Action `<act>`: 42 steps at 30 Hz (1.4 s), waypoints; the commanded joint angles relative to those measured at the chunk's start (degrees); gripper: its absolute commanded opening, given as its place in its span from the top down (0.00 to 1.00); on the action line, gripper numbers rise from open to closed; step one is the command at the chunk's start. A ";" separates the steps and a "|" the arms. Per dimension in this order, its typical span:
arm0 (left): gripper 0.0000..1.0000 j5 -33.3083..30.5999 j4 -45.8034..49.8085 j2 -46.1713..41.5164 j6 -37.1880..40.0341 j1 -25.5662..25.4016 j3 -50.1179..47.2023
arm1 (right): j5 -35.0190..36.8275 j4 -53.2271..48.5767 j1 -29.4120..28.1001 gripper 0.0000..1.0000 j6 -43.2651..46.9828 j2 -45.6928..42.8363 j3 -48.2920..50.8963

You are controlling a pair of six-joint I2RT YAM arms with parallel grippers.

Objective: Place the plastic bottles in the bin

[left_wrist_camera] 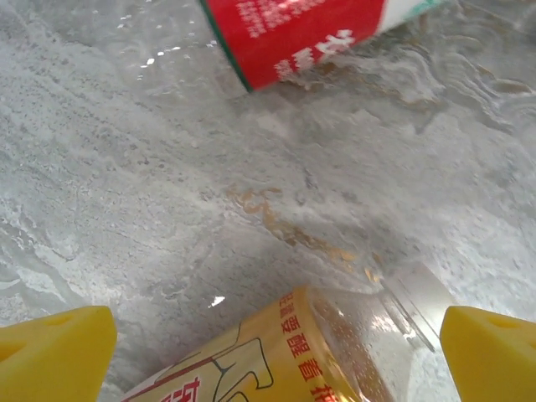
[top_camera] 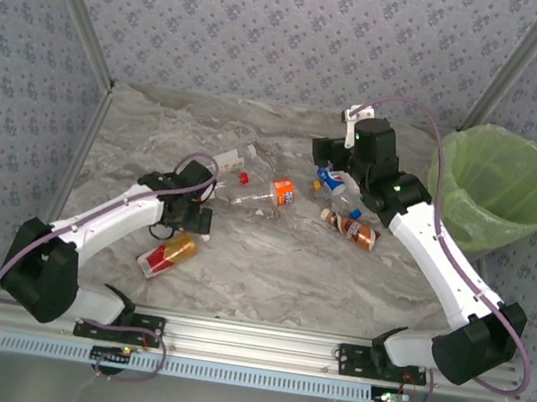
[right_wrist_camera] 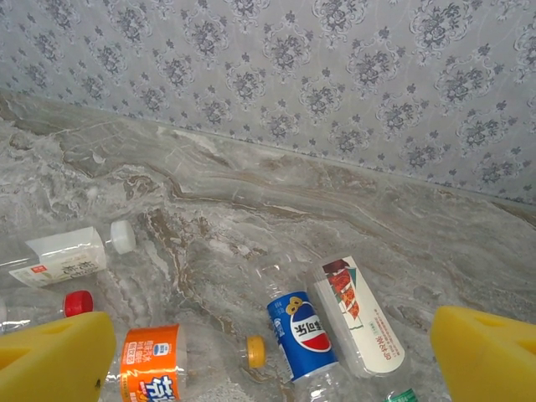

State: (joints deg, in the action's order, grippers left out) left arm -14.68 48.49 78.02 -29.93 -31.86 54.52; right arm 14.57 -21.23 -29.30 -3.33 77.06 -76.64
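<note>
Left fingers are standing fully open and empty, hovering low over the yellow-labelled bottle, which is lying on its side on the desk near the left arm. The bottle's long axis is running almost along the line between the two yellow pads, with its clear neck pointing at the right-hand pad. I judge that the wrist is needing a turn, so that the pads are straddling the width of the labelled body and not the tapered shoulder. Descent should be going far enough to catch the widest part, and closing gently, since thin plastic is likely to be buckling or squirting out. The red-labelled bottle is lying near, so the sweep is wanting care. Right fingers are likewise spread wide and holding nothing, above the blue-labelled bottle and orange-labelled bottle. The bin is sitting well apart at the desk's right edge, a long carry for this arm.
</note>
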 commanded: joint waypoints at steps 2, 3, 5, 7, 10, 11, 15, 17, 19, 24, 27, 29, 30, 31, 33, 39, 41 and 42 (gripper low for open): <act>0.01 2.03 13.21 2.91 4.55 -3.55 7.05 | 2.59 -1.23 -0.32 0.01 0.87 -0.64 0.09; 0.01 1.70 15.84 4.08 5.04 -4.46 8.54 | 2.93 -1.34 -0.31 0.01 0.83 -0.67 0.31; 0.01 1.26 21.78 7.41 7.03 -6.44 11.92 | 3.74 -1.35 -0.30 0.01 0.87 -1.01 0.68; 0.01 -2.44 26.54 10.79 9.97 -8.47 15.13 | 4.53 -1.38 -0.23 0.01 1.04 -1.10 1.03; 0.01 -4.18 28.37 14.87 13.86 -9.04 18.96 | 5.57 -1.12 0.02 0.01 1.21 -1.48 1.53; 0.01 -4.66 28.84 16.15 15.67 -9.08 20.05 | 6.08 -0.97 0.12 0.01 1.26 -1.63 1.81; 0.01 -3.30 28.82 20.76 21.31 -6.45 21.39 | 6.95 -0.38 1.04 0.01 1.66 -2.73 3.22; 0.01 -0.21 28.29 22.44 23.23 -4.29 21.09 | 6.81 -0.13 1.76 0.01 1.67 -3.50 3.99; 0.01 2.42 27.14 23.45 24.95 -2.99 20.22 | 6.60 -0.19 2.69 0.01 1.66 -4.31 4.56; 0.01 6.90 23.39 24.85 27.88 -2.49 16.96 | 6.73 0.25 5.54 0.01 0.88 -7.23 7.21; 0.01 9.24 21.71 26.65 28.95 -2.42 15.42 | 5.90 1.18 8.07 0.01 -0.52 -8.70 9.96; 0.01 9.14 21.22 28.27 29.27 -2.33 15.01 | 4.87 1.74 9.65 0.01 -1.63 -9.11 10.95; 0.02 8.91 21.22 29.19 29.12 -2.33 15.02 | 4.05 1.83 10.52 0.01 -2.10 -9.12 11.15; 0.03 8.88 21.00 29.84 28.97 -2.34 14.88 | 3.45 1.73 11.10 0.01 -2.43 -9.05 11.16; 0.03 8.26 18.88 30.60 28.71 -2.33 13.31 | 2.76 1.53 12.02 0.01 -2.82 -9.10 11.14; 0.24 5.90 16.28 32.17 27.19 -2.36 12.07 | 2.13 0.58 12.76 0.01 -2.82 -9.55 10.86; 0.32 5.23 16.38 32.11 27.03 -2.33 12.87 | 2.05 0.32 12.77 0.01 -3.12 -9.80 10.73; 0.37 4.97 16.37 31.83 26.87 -2.34 13.14 | 1.88 0.19 12.76 0.01 -3.32 -10.05 10.66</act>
State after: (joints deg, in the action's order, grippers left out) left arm -5.87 66.06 108.84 -2.42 -34.50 66.85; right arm 17.39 -20.64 -16.84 -5.23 68.55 -65.54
